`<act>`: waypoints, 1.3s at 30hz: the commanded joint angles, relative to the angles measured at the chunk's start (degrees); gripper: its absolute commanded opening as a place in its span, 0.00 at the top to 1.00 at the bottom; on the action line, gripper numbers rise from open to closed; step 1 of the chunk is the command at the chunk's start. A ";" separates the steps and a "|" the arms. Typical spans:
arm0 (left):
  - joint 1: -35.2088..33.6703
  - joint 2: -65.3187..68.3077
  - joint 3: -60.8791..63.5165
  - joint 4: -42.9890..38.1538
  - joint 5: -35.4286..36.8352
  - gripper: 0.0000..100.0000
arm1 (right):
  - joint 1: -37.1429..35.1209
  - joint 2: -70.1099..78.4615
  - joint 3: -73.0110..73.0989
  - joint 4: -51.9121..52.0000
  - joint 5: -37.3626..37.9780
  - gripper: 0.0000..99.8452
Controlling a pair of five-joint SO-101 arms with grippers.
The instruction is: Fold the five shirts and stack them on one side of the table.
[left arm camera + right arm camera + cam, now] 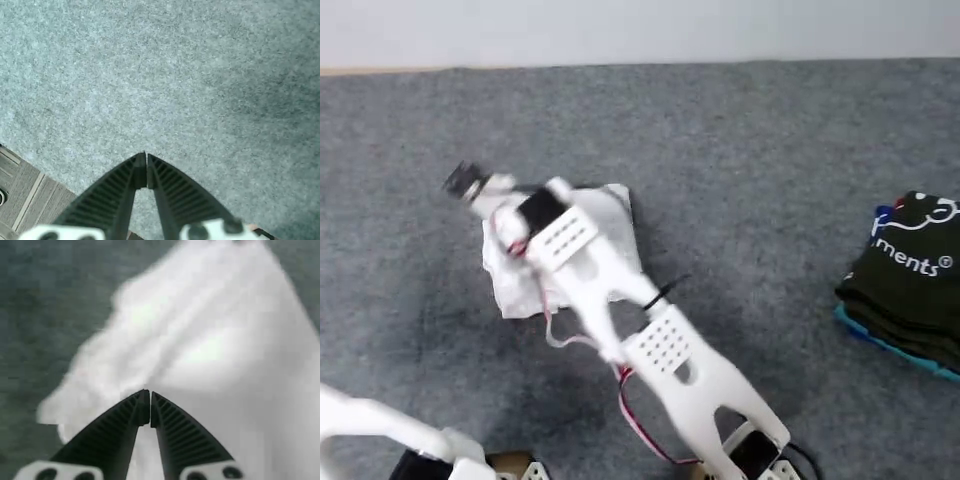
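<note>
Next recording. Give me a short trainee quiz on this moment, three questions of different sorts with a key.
1. True or false: the left gripper is shut, above bare grey table cover.
2. Multiple choice: the white shirt lies
A) on top of the folded stack
B) folded, apart from the stack, beneath the right gripper
C) hanging off the table's edge
3. Fill in: the top shirt of the stack is ___ with pale print.

Key: 1 true; 2 B; 3 dark
</note>
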 commanded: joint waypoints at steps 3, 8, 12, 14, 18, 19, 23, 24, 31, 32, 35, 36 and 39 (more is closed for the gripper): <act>0.00 -1.58 -0.22 -1.23 -0.44 0.99 | -6.11 -1.80 -5.98 0.31 0.53 0.99; 0.00 -1.58 -0.22 -1.23 -0.44 0.99 | -4.44 -4.18 -12.75 4.62 0.62 0.99; 0.00 -1.58 -0.22 -1.23 -0.44 0.99 | 0.40 -8.75 -13.01 4.79 0.62 0.99; 0.00 -1.58 -0.22 -1.23 -0.44 0.99 | 2.77 -10.77 -12.92 4.88 0.62 0.99; 0.00 -1.58 -0.22 -1.23 -0.44 0.99 | 5.23 -11.56 -9.23 5.05 0.44 0.99; 0.00 -1.58 -0.22 -1.23 -0.44 0.99 | 5.23 -11.56 -7.74 5.05 0.35 0.99; 0.00 -1.58 -0.31 -1.23 -0.44 0.99 | 3.30 -11.38 -2.37 4.97 0.18 0.99; 0.00 -1.58 -0.31 -1.23 -0.44 0.99 | 2.15 -11.21 -0.88 4.97 0.09 0.99; 0.00 -1.58 -0.22 -1.05 -0.35 0.99 | -6.29 -4.09 7.03 2.68 0.00 0.99; 0.00 -1.58 -0.22 -1.05 -0.35 0.99 | -6.73 -2.33 7.12 1.36 0.00 0.99; 0.00 -1.58 -0.22 -0.97 -0.35 0.99 | -6.29 1.63 6.95 -3.91 0.53 0.99; 0.00 -1.58 -0.22 -0.88 -0.35 0.99 | -5.49 2.24 6.24 -5.41 0.53 0.99; -0.09 -1.58 -0.22 -0.88 -0.35 0.99 | -3.56 2.51 1.93 -7.16 0.53 0.99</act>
